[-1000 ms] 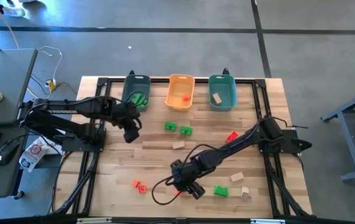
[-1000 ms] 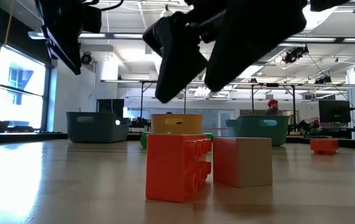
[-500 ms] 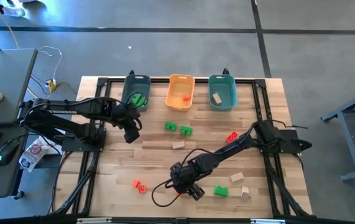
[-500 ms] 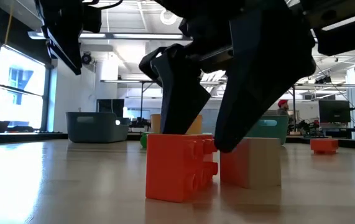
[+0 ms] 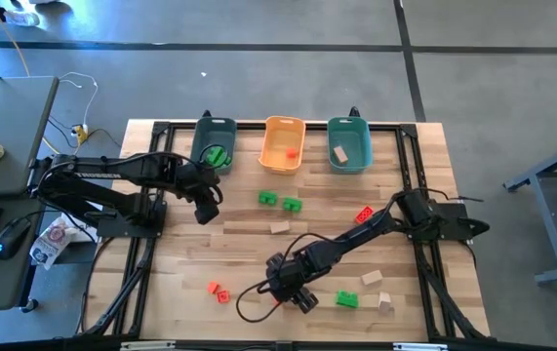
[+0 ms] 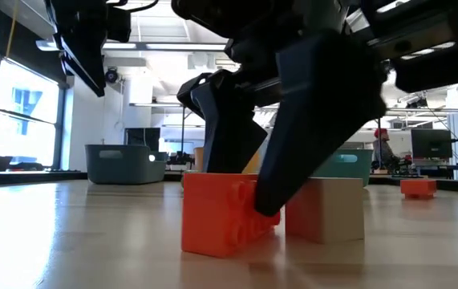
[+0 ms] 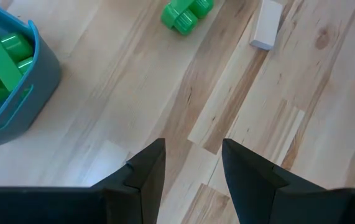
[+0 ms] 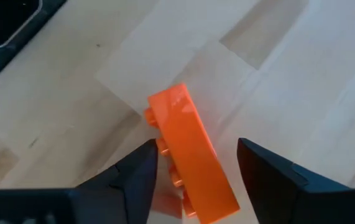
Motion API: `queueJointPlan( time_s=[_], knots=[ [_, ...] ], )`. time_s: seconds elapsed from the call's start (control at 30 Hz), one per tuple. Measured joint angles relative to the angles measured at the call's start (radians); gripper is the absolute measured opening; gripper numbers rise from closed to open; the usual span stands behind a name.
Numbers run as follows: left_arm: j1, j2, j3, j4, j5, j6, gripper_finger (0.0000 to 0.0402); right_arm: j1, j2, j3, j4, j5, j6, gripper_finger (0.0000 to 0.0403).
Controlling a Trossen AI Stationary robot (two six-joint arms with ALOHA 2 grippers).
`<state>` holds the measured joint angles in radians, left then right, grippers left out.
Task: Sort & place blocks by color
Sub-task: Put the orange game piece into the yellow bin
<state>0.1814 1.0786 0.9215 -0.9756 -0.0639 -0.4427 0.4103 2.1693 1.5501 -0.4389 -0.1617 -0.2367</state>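
R hand (image 5: 291, 295) is down at the near-centre of the desk (image 5: 249, 249), fingers (image 8: 138, 177) astride a red-orange block (image 8: 191, 162). In the R wrist view the block sits between the two fingers w/ a gap on at least one side; fingers partly open, not clamped. Low view shows one finger touching the block's right face, block still resting on the desk, a tan block (image 6: 327, 209) just beside it on the right.

L hand (image 5: 203, 210) hangs over the desk's left-centre, just near of the left teal bin (image 5: 213, 143); fingers (image 7: 145, 171) partly open, nothing between them.

Other blocks:
- green ones inside the left teal bin (image 5: 218, 155)
- red-orange piece in the orange bin (image 5: 282, 144)
- tan one (image 5: 339, 153) in the right teal bin (image 5: 348, 143)
- two green blocks (image 5: 278, 201) on the desk just near of the orange bin
- tan block (image 5: 279, 227) mid-desk
- red block (image 5: 365, 214) right of centre
- small red-orange pieces (image 5: 218, 291) near-left
- green block (image 5: 346, 299) near-right, w/ tan blocks (image 5: 372, 279) beside it

Person in a red cap (image 6: 383, 147) visible far back in the room, low view.
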Motion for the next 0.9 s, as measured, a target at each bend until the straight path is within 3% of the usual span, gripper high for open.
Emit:
queueJointPlan(
  time_s=[0.43,0.9],
  knots=[
    [0.000,0.000,0.000,0.000,0.000,0.017,0.0145,0.000,-0.001,0.001,-0.026,0.002,0.046,0.0072],
    [0.000,0.000,0.000,0.000,0.000,0.027,0.0145,-0.050,-0.026,0.000,-0.087,0.035,0.129,0.0072]
  ],
)
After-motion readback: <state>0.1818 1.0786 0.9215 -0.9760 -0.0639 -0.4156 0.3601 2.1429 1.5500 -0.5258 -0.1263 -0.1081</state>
